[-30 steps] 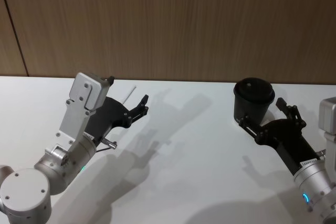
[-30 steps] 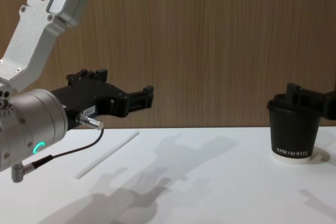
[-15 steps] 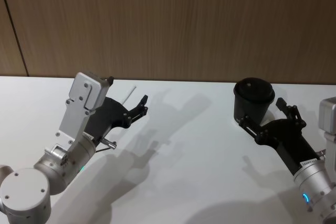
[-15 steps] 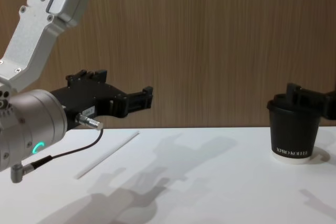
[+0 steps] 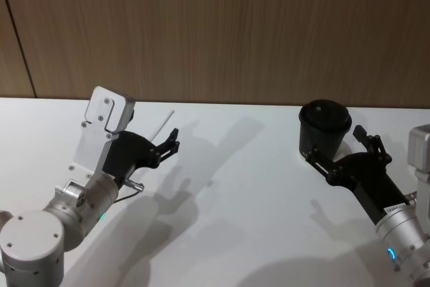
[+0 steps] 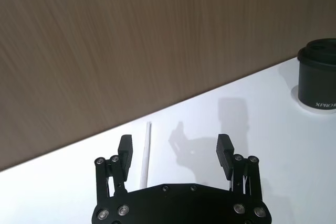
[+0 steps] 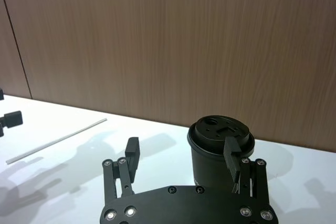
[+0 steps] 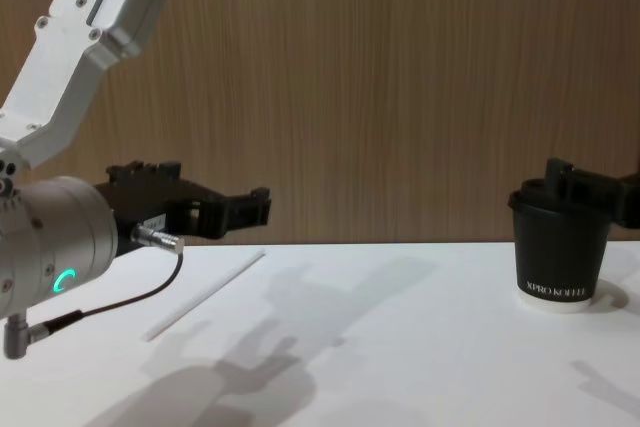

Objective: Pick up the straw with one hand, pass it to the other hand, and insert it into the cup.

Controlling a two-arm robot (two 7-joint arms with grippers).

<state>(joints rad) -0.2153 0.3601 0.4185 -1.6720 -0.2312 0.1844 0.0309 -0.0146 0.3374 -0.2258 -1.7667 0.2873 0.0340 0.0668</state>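
While the straw (image 5: 165,122) lies flat on the white counter (image 5: 235,199) near its far-left part, the left end effector (image 5: 172,140) hangs in the air above it with its 2 black fingers spread apart and nothing between them. In the chest view this end effector (image 8: 255,209) is clear of the counter, the straw (image 8: 205,294) runs slantwise on the surface below it, and a green ring (image 8: 65,280) glows on the silver wrist. In the left wrist view the straw (image 6: 146,150) passes under the open end effector (image 6: 175,145), close to 1 finger and well apart from the other, its near end hidden by the black body. The cup (image 5: 324,122) stands upright on the right part of the counter, lid on, well apart from the straw. The right end effector (image 5: 334,144) sits low beside the cup with its 2 fingers wide apart, 1 in front of the cup's near face and the other off to one side, clear of the cup; whether the first touches the cup cannot be told. In the right wrist view the cup (image 7: 210,156) stands just ahead of this end effector (image 7: 181,148), and the straw (image 7: 55,141) lies far off across the counter.
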